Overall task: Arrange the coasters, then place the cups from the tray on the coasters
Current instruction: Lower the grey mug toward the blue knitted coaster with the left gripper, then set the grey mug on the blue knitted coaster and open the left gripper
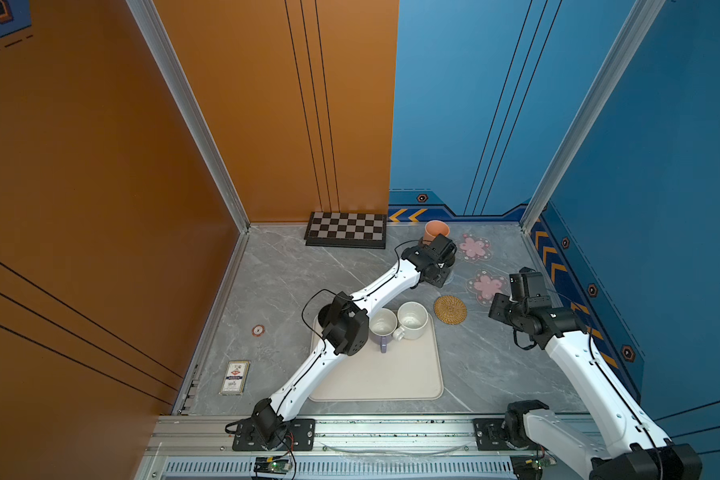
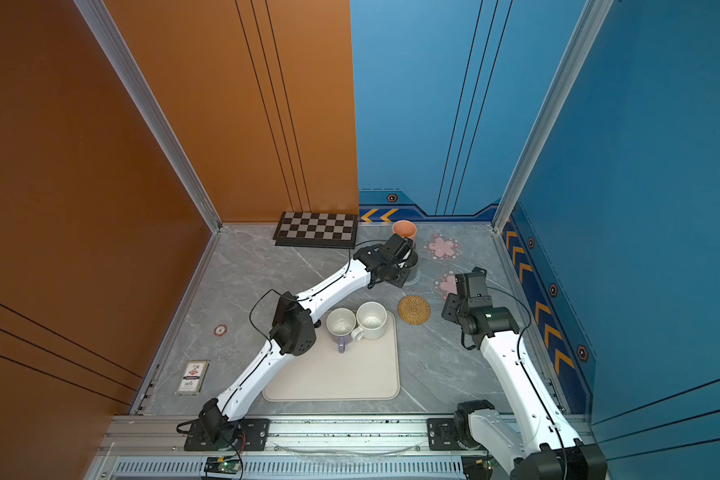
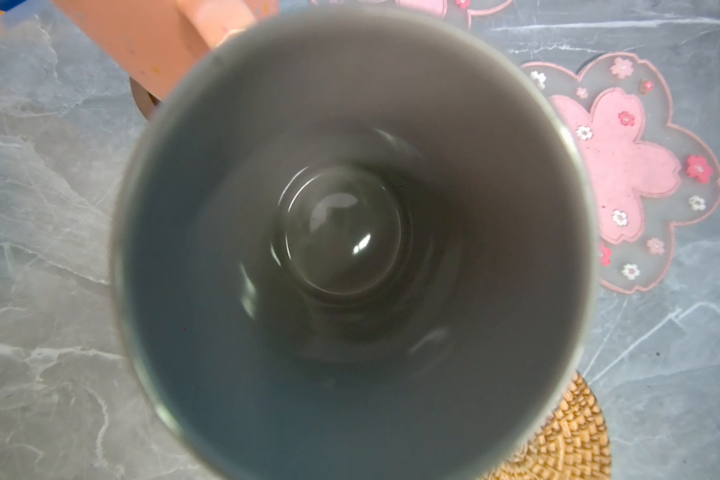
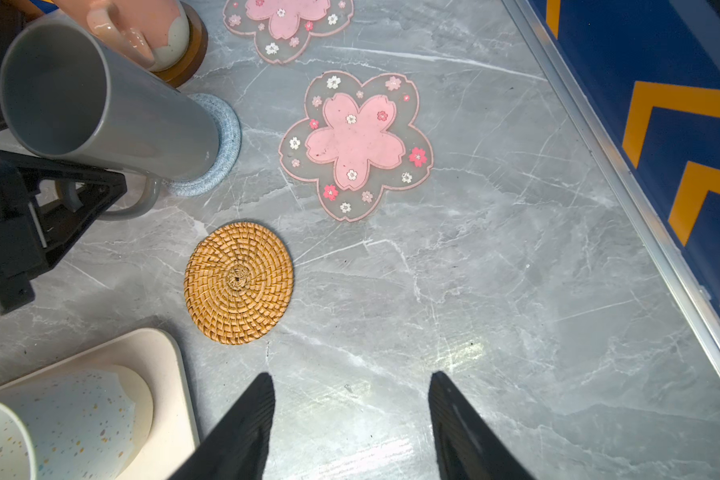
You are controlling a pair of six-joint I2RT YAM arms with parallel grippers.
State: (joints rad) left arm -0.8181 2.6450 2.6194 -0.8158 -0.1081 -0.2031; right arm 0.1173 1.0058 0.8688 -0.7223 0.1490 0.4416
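Glossy grey ceramic mug point(image 3: 350, 249), viewed mouth-on; surrounded by peach-orange mug point(image 3: 142, 37), translucent pink-blossom coaster point(image 3: 624, 166) and round woven rattan coaster point(image 3: 570, 436).

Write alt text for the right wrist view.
The left gripper holds a grey mug by its handle, base on a blue coaster, beside a peach mug on a wooden disc. Two pink flower coasters and a woven coaster lie bare on the table; the right gripper hangs open near a speckled mug on the tray.

light: bright, even; shadows: soft; blur: grey mug point(image 3: 350, 124) rim; glare: table point(image 4: 462, 349)
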